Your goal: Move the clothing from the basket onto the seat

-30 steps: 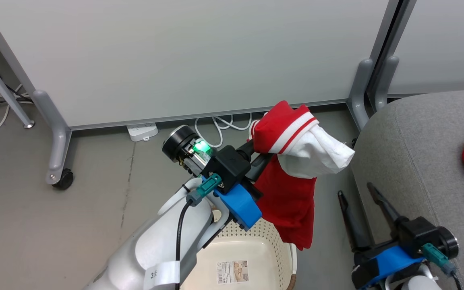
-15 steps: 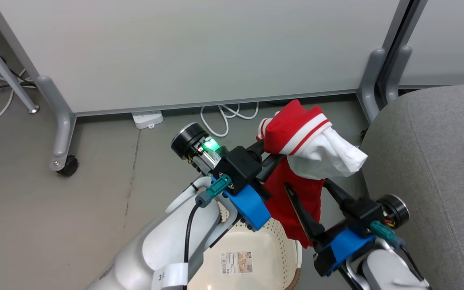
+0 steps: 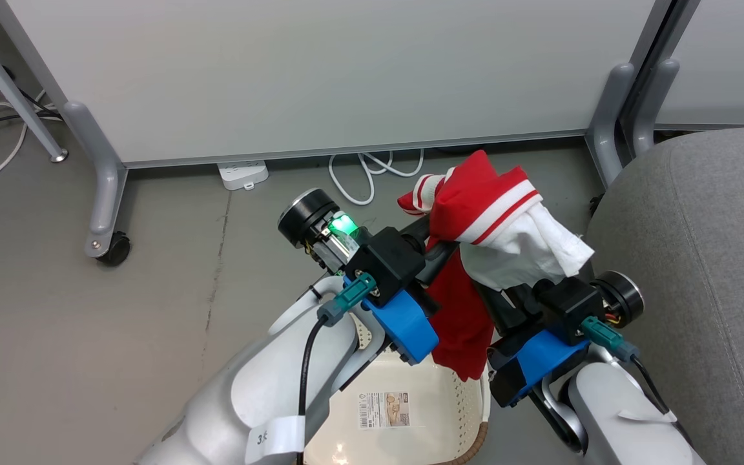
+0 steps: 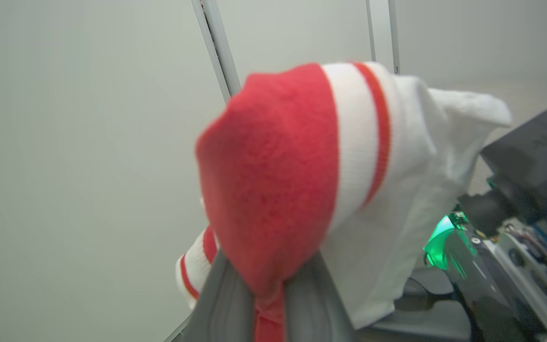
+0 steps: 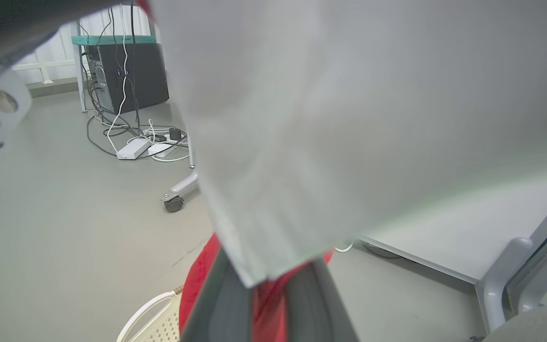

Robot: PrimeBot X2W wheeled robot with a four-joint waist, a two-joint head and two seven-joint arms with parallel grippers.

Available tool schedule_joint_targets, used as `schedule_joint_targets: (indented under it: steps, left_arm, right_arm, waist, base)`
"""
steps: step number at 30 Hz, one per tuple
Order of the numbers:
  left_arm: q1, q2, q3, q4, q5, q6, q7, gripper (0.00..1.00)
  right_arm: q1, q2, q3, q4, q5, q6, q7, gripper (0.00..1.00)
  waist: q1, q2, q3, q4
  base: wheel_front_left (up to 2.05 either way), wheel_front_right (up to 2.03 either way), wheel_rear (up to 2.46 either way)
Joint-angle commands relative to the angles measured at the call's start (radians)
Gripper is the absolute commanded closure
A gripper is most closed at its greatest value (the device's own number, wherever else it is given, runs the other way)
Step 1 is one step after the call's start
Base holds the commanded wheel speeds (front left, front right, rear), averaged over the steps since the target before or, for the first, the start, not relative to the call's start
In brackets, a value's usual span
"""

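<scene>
Garment [image 3: 475,213]: red cloth with white stripes and a white flap; it is hanging in the air just above the basket, bunched at the top, with its red tail drooping toward the rim.
Left gripper [image 3: 433,242]: its fingers are pinching almost closed on a fold of the red cloth [image 4: 273,180] and are carrying its weight.
Right gripper [image 3: 507,300]: its fingers are reaching in under the white flap, one on each side of the hanging red cloth [image 5: 273,304]. Whether they are clamping it cannot be told.
Basket [image 3: 469,403]: it is sitting on the floor [image 3: 152,290] below both arms, with a bare bottom and a sticker showing.
Seat [image 3: 701,258]: it is lying to the robot's right, just beside the basket, and the garment is not yet over it.
Step in hand (judged): taking a second hold on the lower cloth before carrying it across.
Doing it well (judged): the right fingers should be biting deep into the red layer, not the loose white flap. The left hold should be staying firm only until the right has a firm grip. The tail should be lifting clear of the rim.
Risk (judged): a shallow pinch could be letting the cloth slip back into the basket.
</scene>
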Motion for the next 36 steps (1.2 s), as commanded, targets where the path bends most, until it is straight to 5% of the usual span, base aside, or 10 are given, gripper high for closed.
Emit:
schedule_joint_targets:
  steps: [1,14,15,16,17,36]
  left_arm:
    - [-0.015,-0.002,0.002,0.001,-0.001,-0.001,-0.005,1.0]
    - [-0.008,-0.001,0.008,0.004,0.004,-0.001,-0.005,1.0]
    - [-0.007,-0.001,0.009,0.007,0.003,-0.001,-0.005,0.92]
    - [-0.006,-0.001,0.014,0.011,0.003,-0.001,-0.005,0.16]
    - [-0.006,-0.002,0.017,0.013,0.004,-0.001,-0.005,0.0]
    - [0.006,0.005,0.027,0.035,0.017,-0.001,-0.005,0.0]
  right_arm:
    - [-0.012,0.005,0.004,0.001,0.005,0.0,-0.001,1.0]
    - [-0.008,-0.002,0.006,0.004,0.012,0.0,-0.001,1.0]
    - [-0.009,-0.002,0.006,0.003,0.012,0.0,-0.001,1.0]
    - [-0.009,-0.003,0.005,0.003,0.013,0.0,-0.001,1.0]
    - [-0.01,-0.003,0.004,0.002,0.013,0.0,-0.001,1.0]
    - [-0.009,-0.008,-0.036,-0.016,0.01,0.0,0.0,1.0]
  waist:
    - [-0.0001,0.0,0.0,0.0]
    - [-0.0001,0.0,-0.001,-0.005]
    - [-0.0001,0.0,0.0,-0.005]
    - [-0.0001,0.0,0.0,-0.005]
    - [-0.0001,0.0,0.0,-0.005]
    - [-0.0001,0.0,0.021,-0.034]
  base:
    - [0.0,0.0,0.0]
    - [0.0,0.0,0.0]
    - [0.0,0.0,0.0]
    - [0.0,0.0,0.0]
    - [0.0,0.0,0.0]
    - [0.0,0.0,0.0]
